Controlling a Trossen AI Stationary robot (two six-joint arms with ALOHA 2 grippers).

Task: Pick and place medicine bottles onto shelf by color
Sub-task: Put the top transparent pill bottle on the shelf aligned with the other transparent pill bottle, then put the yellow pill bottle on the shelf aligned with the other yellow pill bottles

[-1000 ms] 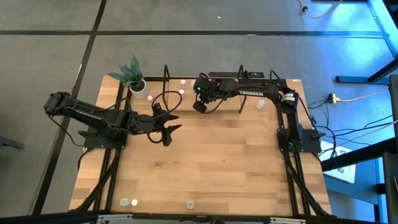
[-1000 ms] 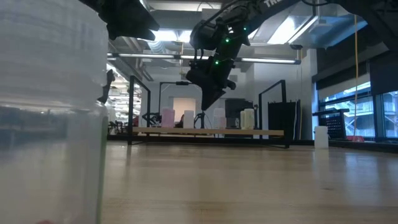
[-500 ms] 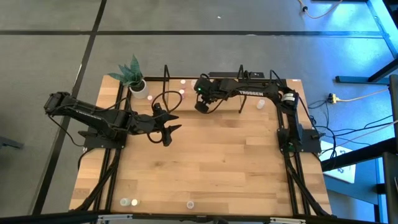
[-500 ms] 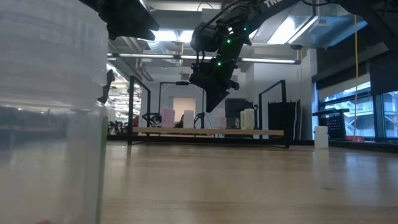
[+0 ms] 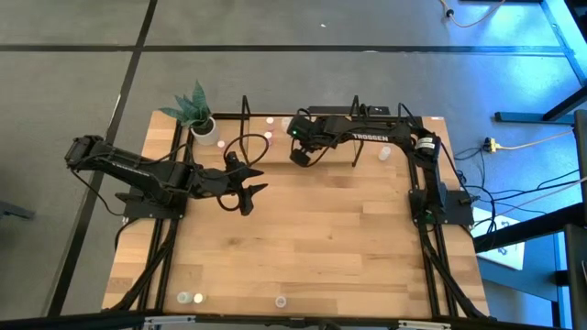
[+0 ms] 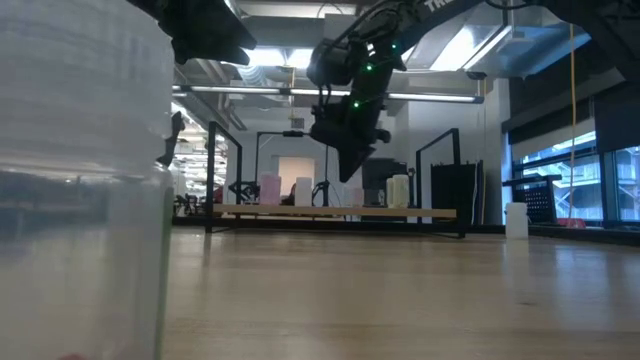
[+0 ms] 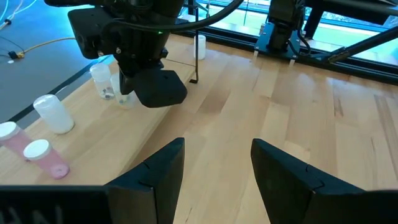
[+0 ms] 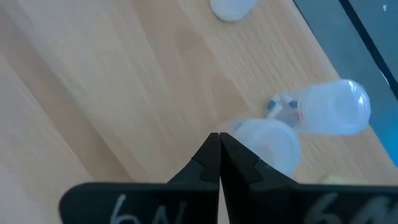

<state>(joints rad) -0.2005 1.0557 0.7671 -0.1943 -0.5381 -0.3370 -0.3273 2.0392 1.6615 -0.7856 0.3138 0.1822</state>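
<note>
Closest to the low camera, at the desk's six o'clock edge, a clear medicine bottle (image 6: pixel 85 180) fills the left of that view. From above, three small bottles (image 5: pixel 190 298) stand along this near edge: two together toward seven o'clock and one (image 5: pixel 281 301) near six o'clock.

Farther in, at about nine o'clock over the bare wooden desk (image 5: pixel 330 247), the left end effector (image 5: pixel 251 194) hangs with its two dark fingers (image 7: pixel 158 177) spread well apart and nothing between them.

Beyond it, toward twelve o'clock, the right end effector (image 5: pixel 297 157) hovers above the shelf (image 6: pixel 340 212), fingertips pressed together and holding nothing. Its wrist view looks straight down on the light wood, where two white-topped bottles (image 8: pixel 270 146) stand just beside each other past the fingertips, with another cap (image 8: pixel 231 7) well apart.

The left wrist view shows the row on the shelf: pink bottles (image 7: pixel 45 157) at one end, a white one (image 7: pixel 53 114) next to them, and clear ones (image 7: pixel 102 81) beneath the right arm. One more white bottle (image 5: pixel 384 152) stands at about one o'clock, outside the shelf's right post.

At the eleven o'clock corner sits a white pot with a green plant (image 5: pixel 197 110).
</note>
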